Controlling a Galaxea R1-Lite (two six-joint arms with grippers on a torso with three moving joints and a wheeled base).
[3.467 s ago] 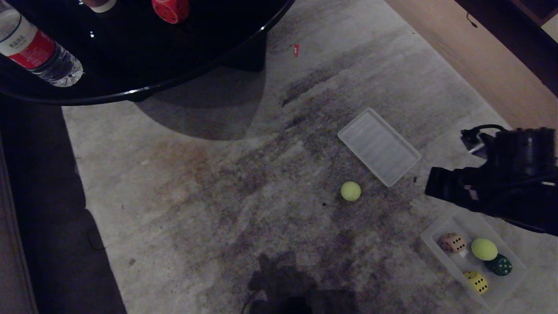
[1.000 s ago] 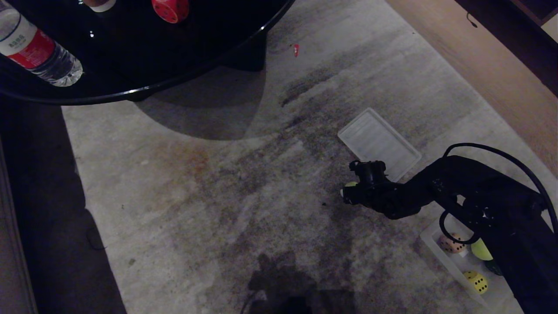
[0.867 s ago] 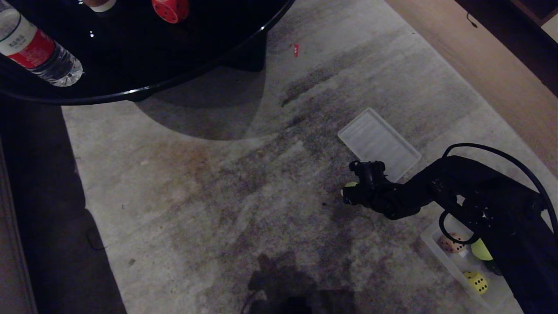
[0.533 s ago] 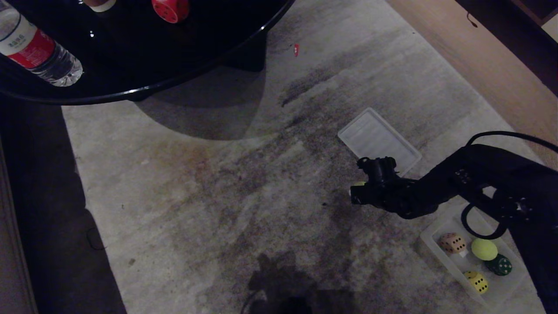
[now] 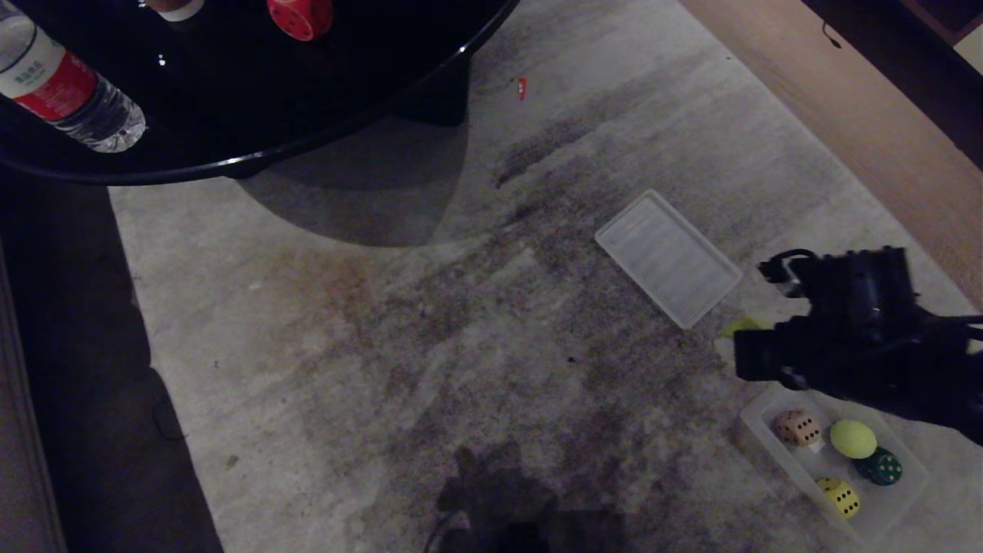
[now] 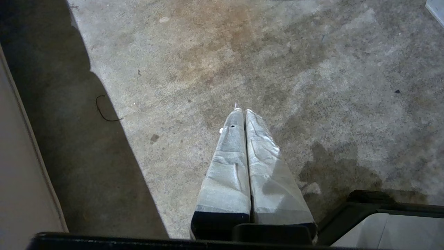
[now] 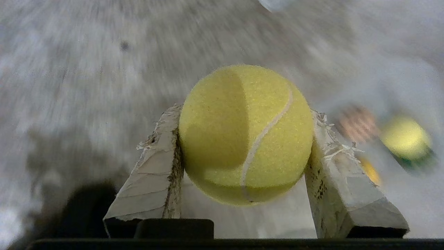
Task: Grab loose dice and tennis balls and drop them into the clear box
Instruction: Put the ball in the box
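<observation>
Right wrist: ball (image 7: 245, 133) seam upright (clamped)

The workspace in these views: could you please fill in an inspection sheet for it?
Surface: stained grey floor.
Job's things: clear box on the floor holding a beige-pink die, a tennis ball, a dark green die and a yellow die; second tennis ball in the right gripper; red die on the black table.
Clutter: ribbed lid on the floor; water bottle on the table.
Grippers: right gripper shut on the second ball, beside the box; left gripper shut, empty, over bare floor.
Cables: thin dark wire curled on the floor; black cables on the right arm.
Surroundings: wooden flooring beyond the grey floor.
</observation>
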